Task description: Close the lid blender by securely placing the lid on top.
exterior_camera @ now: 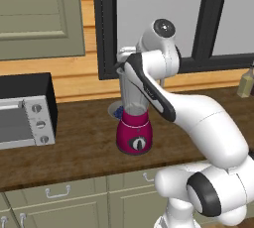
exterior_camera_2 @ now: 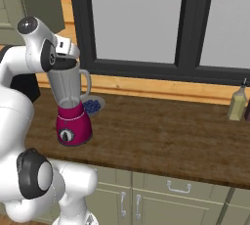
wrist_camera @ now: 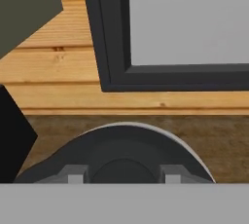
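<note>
no readable text, labels or numbers anywhere

The blender (exterior_camera: 133,132) has a magenta-red base with a dark dial and a clear grey jar, and the lid (wrist_camera: 119,157) is black. It stands on a dark brown wood-grain worktop (exterior_camera_2: 166,136) before a pale honey-coloured plank wall (exterior_camera: 74,73) and a black-framed window (exterior_camera_2: 141,23) with grey panes. The toaster oven (exterior_camera: 25,115) is silver and black, the cabinets (exterior_camera: 69,197) are olive-grey, the plate (exterior_camera_2: 93,105) is pale with blue contents, and the bottle (exterior_camera_2: 238,104) is yellowish.
</note>
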